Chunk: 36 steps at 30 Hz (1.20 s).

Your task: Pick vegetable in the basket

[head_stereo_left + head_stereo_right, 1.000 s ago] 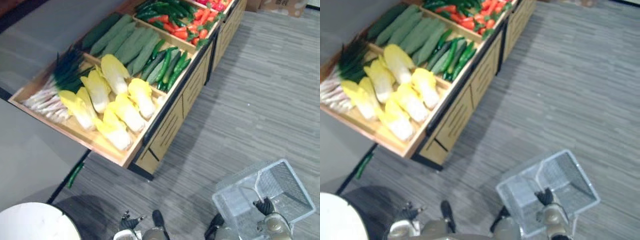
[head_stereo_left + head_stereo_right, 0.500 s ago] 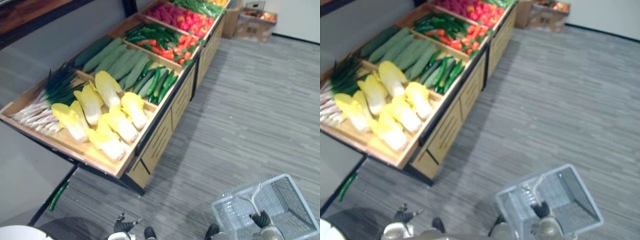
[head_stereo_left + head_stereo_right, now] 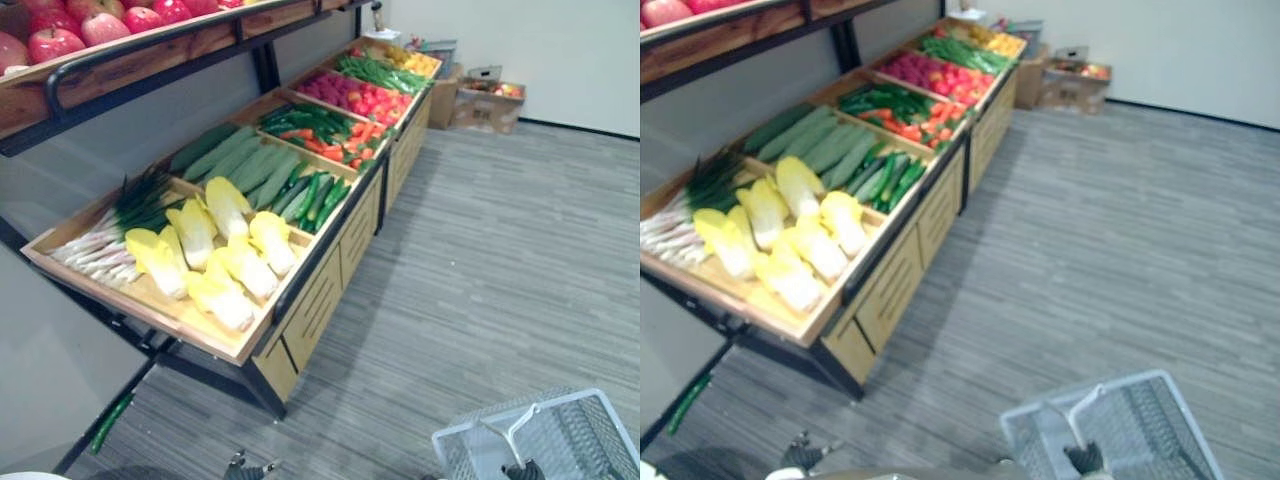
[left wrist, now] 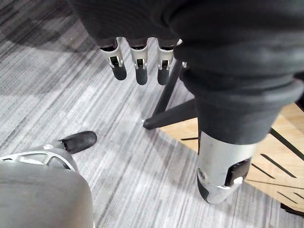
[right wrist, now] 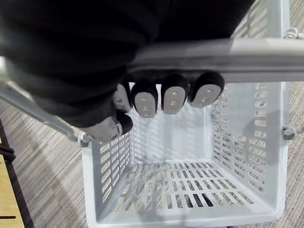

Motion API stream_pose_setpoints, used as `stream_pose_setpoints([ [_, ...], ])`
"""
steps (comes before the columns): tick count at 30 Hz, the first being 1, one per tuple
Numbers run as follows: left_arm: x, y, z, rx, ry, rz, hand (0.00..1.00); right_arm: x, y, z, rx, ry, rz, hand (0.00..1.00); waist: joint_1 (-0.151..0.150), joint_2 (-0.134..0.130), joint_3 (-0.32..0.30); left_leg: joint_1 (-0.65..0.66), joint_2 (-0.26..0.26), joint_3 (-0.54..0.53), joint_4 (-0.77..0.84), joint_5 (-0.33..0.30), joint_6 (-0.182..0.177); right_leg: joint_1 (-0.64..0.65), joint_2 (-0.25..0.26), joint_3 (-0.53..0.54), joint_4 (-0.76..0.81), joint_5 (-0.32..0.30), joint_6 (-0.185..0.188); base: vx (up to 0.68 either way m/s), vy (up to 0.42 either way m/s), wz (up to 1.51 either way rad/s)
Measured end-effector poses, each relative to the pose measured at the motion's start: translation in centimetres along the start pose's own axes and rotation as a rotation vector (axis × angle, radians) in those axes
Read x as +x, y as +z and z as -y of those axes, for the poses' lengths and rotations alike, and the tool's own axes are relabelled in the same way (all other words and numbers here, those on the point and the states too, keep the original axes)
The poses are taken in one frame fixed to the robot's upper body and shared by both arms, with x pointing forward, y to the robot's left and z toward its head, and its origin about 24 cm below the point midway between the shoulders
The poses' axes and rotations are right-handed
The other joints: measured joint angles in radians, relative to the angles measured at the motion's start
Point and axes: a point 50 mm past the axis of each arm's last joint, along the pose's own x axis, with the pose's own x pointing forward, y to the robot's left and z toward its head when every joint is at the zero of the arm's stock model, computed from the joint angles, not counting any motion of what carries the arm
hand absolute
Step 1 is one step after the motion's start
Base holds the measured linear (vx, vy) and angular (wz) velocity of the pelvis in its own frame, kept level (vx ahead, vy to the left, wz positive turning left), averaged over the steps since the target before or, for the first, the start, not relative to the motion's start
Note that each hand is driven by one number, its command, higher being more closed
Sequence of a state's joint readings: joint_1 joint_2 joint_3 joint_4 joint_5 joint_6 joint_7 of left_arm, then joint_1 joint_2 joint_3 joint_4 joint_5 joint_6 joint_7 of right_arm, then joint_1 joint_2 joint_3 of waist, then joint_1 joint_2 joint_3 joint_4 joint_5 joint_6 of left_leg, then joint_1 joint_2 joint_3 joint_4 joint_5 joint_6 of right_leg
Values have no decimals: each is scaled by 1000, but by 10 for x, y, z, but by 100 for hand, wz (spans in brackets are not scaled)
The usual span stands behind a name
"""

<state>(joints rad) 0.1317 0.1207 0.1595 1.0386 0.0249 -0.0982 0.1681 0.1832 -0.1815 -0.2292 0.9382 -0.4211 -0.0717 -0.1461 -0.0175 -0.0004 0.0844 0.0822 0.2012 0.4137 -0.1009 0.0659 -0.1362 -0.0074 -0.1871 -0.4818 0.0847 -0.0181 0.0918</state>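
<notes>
1. My right robot hand [image 5: 173, 97] is curled around the handle [image 5: 247, 47] of the grey basket [image 5: 280, 142], fingers wrapped over the bar and thumb underneath. This lets the basket hang level below the wrist with its mouth up, ready to take a load.
2. The basket is empty; bare slotted bottom shows. It hangs low on my right, over the floor, well apart from the produce.
3. My left robot hand [image 4: 137, 61] holds nothing, its fingers straight and relaxed. It hangs low near the floor beside a dark leg of the bench [image 3: 160, 318]. I judge it the free hand for picking.
4. Nearly all the vegetables are in the bench's wooden compartments on my left, none in either hand. The yellow cabbages [image 3: 230, 255] are nearest, the leeks [image 3: 110, 225] to their left, and the cucumbers [image 3: 315, 195] beyond them. The trays tilt toward the aisle, so the produce faces a reach from here.
5. Judgement: picking not begun. Next step is closing on the bench and raising the left hand to a near compartment, the cabbages being easiest to reach.
</notes>
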Motion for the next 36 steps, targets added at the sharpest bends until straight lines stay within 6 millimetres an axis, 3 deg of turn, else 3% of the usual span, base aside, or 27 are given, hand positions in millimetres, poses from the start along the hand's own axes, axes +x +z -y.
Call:
stream_pose_setpoints([
  [4, 1, 2, -1, -3, 8, 3, 0, 0, 1, 0, 1, -5, 4, 100, 1, 2, 1, -17, 2, -11, 16, -3, -2, -35, -8, 15, 61, -26, -5, 9, -10, 3],
  [7, 1, 4, -2, -5, 20, 9, 0, 2, 6, 0, 1, -4, 18, 100, 8, 1, 12, -85, 46, -16, 193, -100, -12, -59, -3, 51, 130, -79, -11, 39, -61, -6],
  [9, 1, 0, -1, -5, 19, -7, 0, 2, 6, 1, -20, 0, 24, 100, 24, 19, 18, -106, 99, -19, 291, -153, -19, -49, 29, 62, 147, -102, -22, 115, -74, -19],
  [10, 0, -5, -3, -6, 24, -24, 0, 3, 8, 1, -35, 5, 33, 100, 30, 16, 31, -117, 116, -18, 383, -144, -3, -36, 27, 66, 155, -124, -22, 126, -41, 3],
  [12, 1, 0, -2, -26, 29, -16, 0, 4, 10, 5, -37, -4, 38, 100, 33, 2, 57, -191, 134, -18, 566, -73, 66, -5, 8, 60, 159, -137, -22, 112, -142, 12],
  [14, 1, 2, -2, -43, 36, -4, 0, 5, 9, 11, -45, -18, 31, 100, 44, -13, 74, -230, 145, -25, 663, 14, 61, 44, -7, 65, 122, -136, -23, 140, -111, 2],
  [15, 1, 2, -1, -51, 34, -3, 0, 5, 8, 14, -52, -26, 28, 100, 49, -11, 80, -240, 138, -35, 681, 2, 50, 68, -14, 64, 102, -136, -23, 155, 19, -1],
  [17, -1, -1, 1, -57, 31, -13, 0, 7, 10, 21, -60, -43, 33, 100, 49, 11, 85, -250, 110, -35, 641, -46, 27, 93, -18, 64, 79, -136, -24, 149, 47, -2],
  [19, 0, 0, 2, -60, 31, -9, 0, 8, 13, 21, -57, -44, 41, 100, 47, 18, 85, -249, 52, -8, 430, -30, 22, 108, -21, 44, 60, -128, -21, 177, 97, 6],
  [21, -1, 1, 7, -66, 19, -11, 0, 7, 13, 23, -56, -55, 48, 100, 47, 43, 84, -238, 13, 29, 258, 118, 41, 125, -2, 31, 55, -129, 7, 236, 174, 24],
  [22, -1, -1, 9, -62, 15, -23, 0, 6, 11, 21, -48, -55, 39, 100, 39, 54, 80, -210, -3, 72, 199, 111, 103, 161, 10, 11, 36, -136, 27, 260, 188, 56],
  [25, 3, 17, 5, -62, 23, 32, 0, 8, 23, 12, -25, -36, 69, 100, 45, 9, 96, -214, -34, 125, 178, 88, 125, 188, -5, -16, -25, -120, 54, 153, 105, 32],
  [26, 3, 16, 5, -65, 24, 27, 0, 10, 30, 12, -29, -36, 89, 100, 47, 7, 95, -232, -30, 160, 208, 43, 174, 193, -2, -22, -42, -116, 61, 98, 85, 14],
  [27, 3, 15, 6, -66, 24, 23, 0, 10, 33, 12, -29, -37, 96, 100, 47, 7, 95, -237, -28, 165, 223, 17, 185, 199, -2, -26, -49, -115, 63, 109, 88, 12],
  [30, 3, 11, 2, -84, 40, 4, 0, 13, 44, 13, -30, -38, 126, 100, 60, -8, 94, -243, -44, 185, 286, -67, 181, 207, -43, -22, -37, -132, 79, 156, 93, -3],
  [31, 2, 7, 2, -83, 41, -10, 0, 14, 47, 13, -42, -39, 134, 100, 63, -14, 94, -239, -55, 191, 314, -120, 176, 204, -69, -22, 6, -161, 86, 166, 104, 4],
  [32, 0, 0, 4, -82, 37, -31, 0, 14, 45, 14, -48, -41, 130, 100, 62, -23, 93, -228, -69, 194, 312, -140, 175, 184, -103, -9, 96, -167, 91, 166, 104, 10],
  [33, 0, -1, 4, -79, 34, -35, 0, 14, 45, 15, -52, -44, 130, 100, 61, -16, 84, -221, -74, 191, 304, -143, 174, 155, -123, 4, 173, -167, 91, 165, 168, 20],
  [34, 0, 0, 2, -73, 37, -26, 0, 14, 47, 14, -56, -42, 136, 100, 60, -17, 76, -201, -90, 180, 280, -140, 169, 75, -167, 50, 366, -154, 99, 173, 173, 48],
  [36, 2, 8, -6, -61, 54, 11, 0, 13, 46, 7, -56, -23, 134, 100, 54, -48, 62, -162, -123, 111, 236, -141, 176, -53, -217, 152, 659, -7, 121, 255, 133, 77],
])
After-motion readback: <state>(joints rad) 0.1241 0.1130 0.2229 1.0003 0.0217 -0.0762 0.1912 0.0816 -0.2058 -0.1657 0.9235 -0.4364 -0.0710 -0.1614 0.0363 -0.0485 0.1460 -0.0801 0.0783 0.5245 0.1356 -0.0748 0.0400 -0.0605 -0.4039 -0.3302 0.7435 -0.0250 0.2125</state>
